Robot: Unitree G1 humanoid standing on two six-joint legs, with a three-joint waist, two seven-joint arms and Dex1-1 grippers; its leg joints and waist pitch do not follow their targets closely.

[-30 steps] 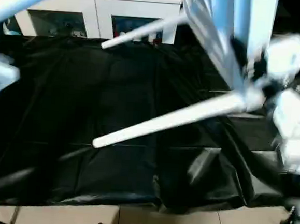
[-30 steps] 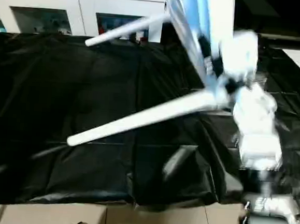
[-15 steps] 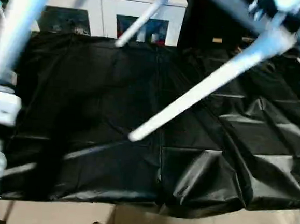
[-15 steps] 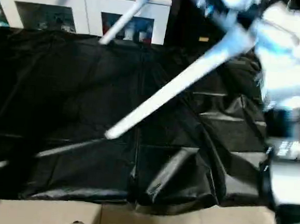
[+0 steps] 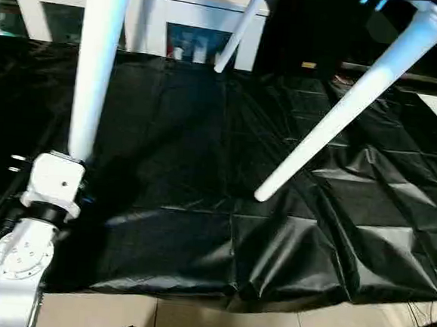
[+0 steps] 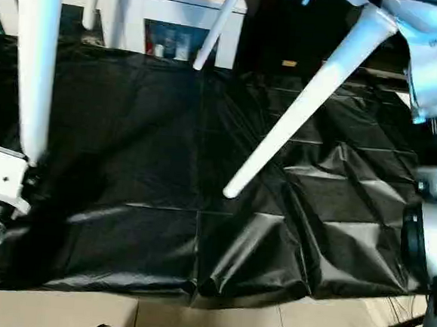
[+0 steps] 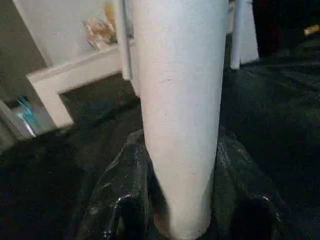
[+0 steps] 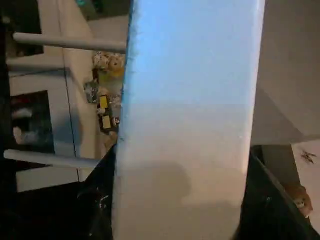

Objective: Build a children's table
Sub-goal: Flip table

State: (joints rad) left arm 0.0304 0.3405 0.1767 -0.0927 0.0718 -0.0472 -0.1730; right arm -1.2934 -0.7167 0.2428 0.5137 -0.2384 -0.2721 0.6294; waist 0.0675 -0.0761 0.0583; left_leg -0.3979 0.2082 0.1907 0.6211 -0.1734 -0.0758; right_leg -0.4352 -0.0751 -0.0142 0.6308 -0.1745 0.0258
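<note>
Black sheet [image 5: 166, 152], left pincer [image 7: 180, 220] clasping leg [image 5: 98, 63]

No legible text, label, brand, number or sign anywhere (not on the white legs [image 5: 98, 63], nor on the black sheet [image 5: 203, 170]). Coloured items behind the cabinet [image 5: 150, 18] glass too small to read. A small yellow tag [image 5: 309, 65] at the far edge of the sheet, its markings unreadable.
</note>
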